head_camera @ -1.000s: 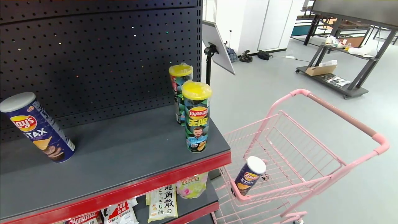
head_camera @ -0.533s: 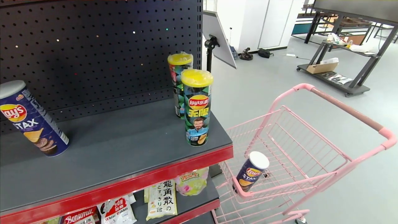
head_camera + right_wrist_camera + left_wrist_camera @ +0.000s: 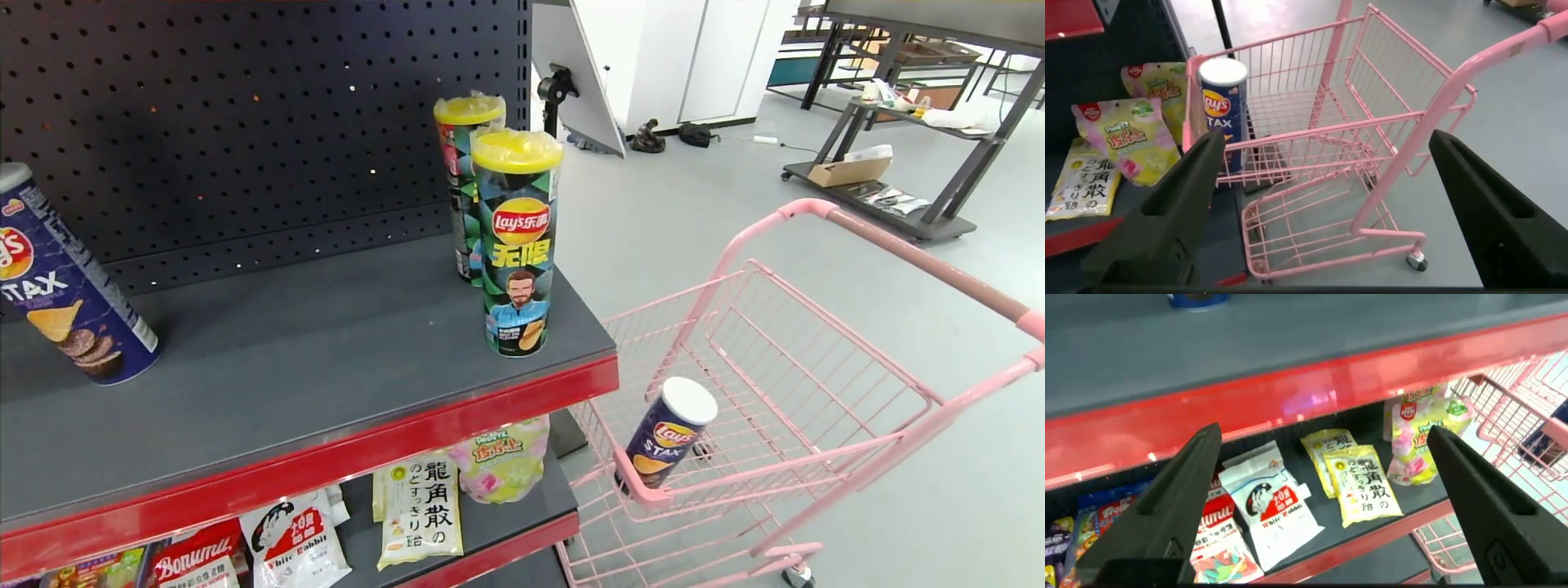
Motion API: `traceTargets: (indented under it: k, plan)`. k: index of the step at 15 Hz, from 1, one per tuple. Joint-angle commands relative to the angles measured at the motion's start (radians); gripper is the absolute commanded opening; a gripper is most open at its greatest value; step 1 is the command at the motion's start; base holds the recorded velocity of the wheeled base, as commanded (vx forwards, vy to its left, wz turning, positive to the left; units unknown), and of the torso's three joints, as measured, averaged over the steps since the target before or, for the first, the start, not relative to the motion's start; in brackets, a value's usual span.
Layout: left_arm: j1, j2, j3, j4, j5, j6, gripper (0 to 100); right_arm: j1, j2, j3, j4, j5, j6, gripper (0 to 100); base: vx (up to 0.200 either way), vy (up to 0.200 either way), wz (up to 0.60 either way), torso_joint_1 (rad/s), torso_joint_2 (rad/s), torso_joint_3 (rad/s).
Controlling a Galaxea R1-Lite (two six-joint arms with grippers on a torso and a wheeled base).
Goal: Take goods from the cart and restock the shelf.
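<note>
In the head view, the blue chips can [image 3: 669, 433] leans inside the pink cart [image 3: 914, 261], in the corner next to the shelf [image 3: 326, 351]. In the left wrist view, the left gripper [image 3: 1323, 437] is open and empty before the snack bags [image 3: 1360, 482]. In the right wrist view, the right gripper [image 3: 1327, 139] is open too, in front of the cart.

Head camera has shifted over the last second: the whole frame moved, not the goods.

- The blue can on the shelf [image 3: 65, 278] now sits against the left edge of the frame, partly cut off.
- The two yellow-lidded cans [image 3: 517, 245] appear higher, the rear one's lid near the top of the frame.
- The pink cart [image 3: 914, 260] and the can in the cart [image 3: 669, 433] appear slightly higher and further right.
- More snack packets [image 3: 416, 510] on the lower tier now show along the bottom left.
</note>
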Motion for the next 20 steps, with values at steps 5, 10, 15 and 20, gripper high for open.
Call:
traceTargets:
  k: [5, 10, 15, 20]
  plan:
    - [0.001, 0.001, 0.0, 0.0, 0.0, 0.0, 100, 0.001, 0.0, 0.0, 0.0, 0.0, 0.0, 100, 0.0, 0.0, 0.0, -0.178, 0.5, 0.321]
    - [0.0, 0.001, 0.0, 0.0, 0.0, 0.0, 100, 0.001, 0.001, 0.0, 0.001, 0.002, -0.009, 100, 0.0, 0.0, 0.0, -0.057, 0.18, 0.117]
    - [0.001, 0.001, 0.0, 0.0, 0.0, 0.0, 100, 0.153, 0.667, -0.511, -0.031, 0.178, 0.156, 100, 0.0, 0.0, 0.0, 0.0, 0.0, 0.0]
    - [0.001, 0.001, 0.0, 0.0, 0.0, 0.0, 100, 0.166, 1.259, -0.264, -0.658, 0.275, 0.173, 100, 0.0, 0.0, 0.0, 0.0, 0.0, 0.0]
